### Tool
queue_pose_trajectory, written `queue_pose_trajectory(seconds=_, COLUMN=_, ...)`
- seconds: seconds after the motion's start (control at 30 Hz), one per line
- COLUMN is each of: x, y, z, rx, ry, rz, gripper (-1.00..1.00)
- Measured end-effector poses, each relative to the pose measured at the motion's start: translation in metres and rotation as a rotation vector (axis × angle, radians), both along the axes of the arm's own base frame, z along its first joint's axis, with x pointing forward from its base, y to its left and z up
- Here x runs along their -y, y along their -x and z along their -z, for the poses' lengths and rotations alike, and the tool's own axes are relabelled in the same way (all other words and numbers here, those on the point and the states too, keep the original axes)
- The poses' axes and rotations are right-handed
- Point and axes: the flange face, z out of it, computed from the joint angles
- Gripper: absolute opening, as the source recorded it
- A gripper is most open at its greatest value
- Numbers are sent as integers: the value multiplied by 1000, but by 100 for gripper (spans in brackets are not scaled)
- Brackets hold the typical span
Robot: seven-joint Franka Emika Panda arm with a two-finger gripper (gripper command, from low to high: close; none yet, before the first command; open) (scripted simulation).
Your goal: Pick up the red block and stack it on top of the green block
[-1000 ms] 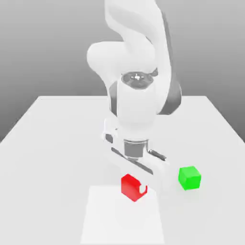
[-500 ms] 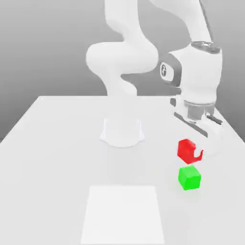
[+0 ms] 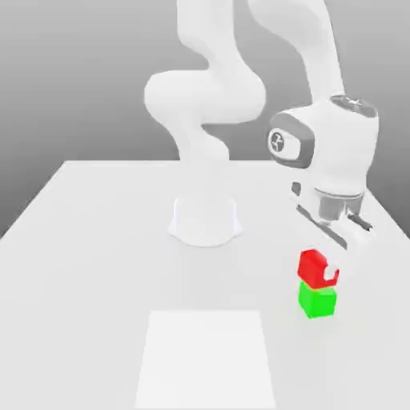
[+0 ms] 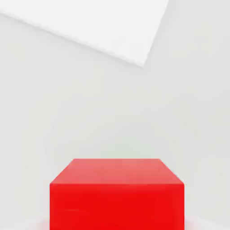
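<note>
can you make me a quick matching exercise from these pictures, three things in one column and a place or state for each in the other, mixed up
Things
1. red block
2. green block
3. gripper

Places or states
A. standing on the table, directly under another block
B. shut around a block
C. held in the fingers, right above the other block

Right pairs: 1-C, 2-A, 3-B
</note>
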Motion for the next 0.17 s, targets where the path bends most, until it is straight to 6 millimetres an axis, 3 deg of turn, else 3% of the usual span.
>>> queue_pose_trajectory(seconds=0.1, x=-2, y=5, z=11, rx=-6, ry=-21, rz=-6, gripper=-100)
queue_pose_trajectory(seconds=0.13, x=-3, y=7, z=15, rx=-9, ry=-30, rz=-8, gripper=100)
queue_pose_trajectory(seconds=0.17, x=-3, y=7, z=15, rx=-9, ry=-30, rz=-8, gripper=100)
